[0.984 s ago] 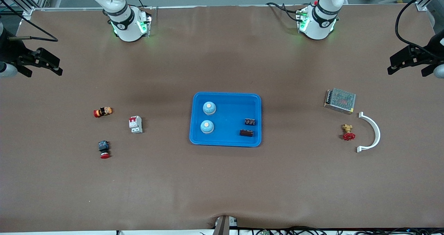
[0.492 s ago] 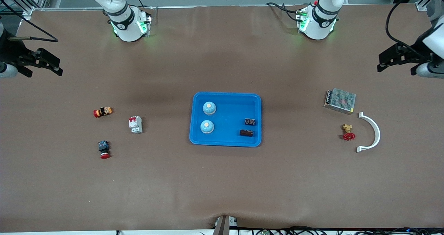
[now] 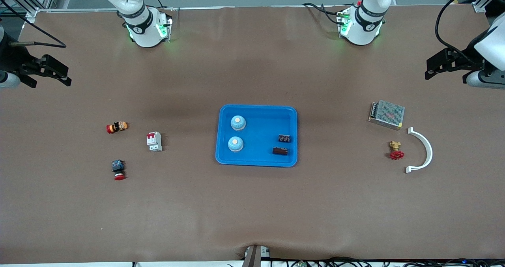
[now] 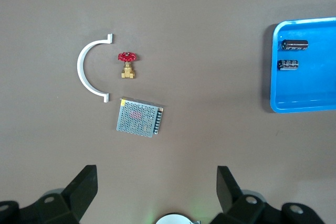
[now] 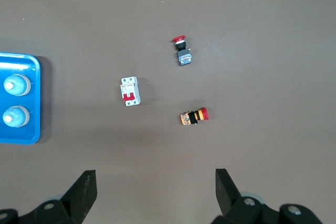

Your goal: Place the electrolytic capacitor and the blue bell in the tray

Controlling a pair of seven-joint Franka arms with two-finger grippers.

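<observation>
Surface: a wide table [image 3: 252, 204] covered in brown matting, both arm bases standing along its edge farthest from the front camera.
Tray: the bright-blue tray [image 3: 256, 161] lies flat at the middle of the table, between the two arms' ends.
Blue bells: two blue bells [image 3: 238, 122] [image 3: 235, 143] sit upright in the tray, in the half toward the right arm's end, one nearer the front camera than the other, apart from each other.
Electrolytic capacitors: two dark electrolytic capacitors [image 3: 284, 138] [image 3: 280, 151] lie on their sides in the tray's half toward the left arm's end, close together but not touching.
Left gripper: the left gripper [image 3: 436, 68] hangs empty high over the mat at the left arm's end, fingers spread wide.
Right gripper: the right gripper [image 3: 55, 74] hangs empty high over the mat at the right arm's end, fingers spread wide; this arm waits.
Left arm's end: a metal-mesh power supply [image 3: 386, 114], a brass valve with a red handwheel [image 3: 395, 150] and a white curved bracket [image 3: 423, 150] lie near one another on the mat.
Right arm's end: a white circuit breaker [image 3: 154, 141], a red-capped pushbutton with orange body [image 3: 116, 127] and a red mushroom pushbutton with a dark blue body [image 3: 118, 169] lie apart from each other.
</observation>
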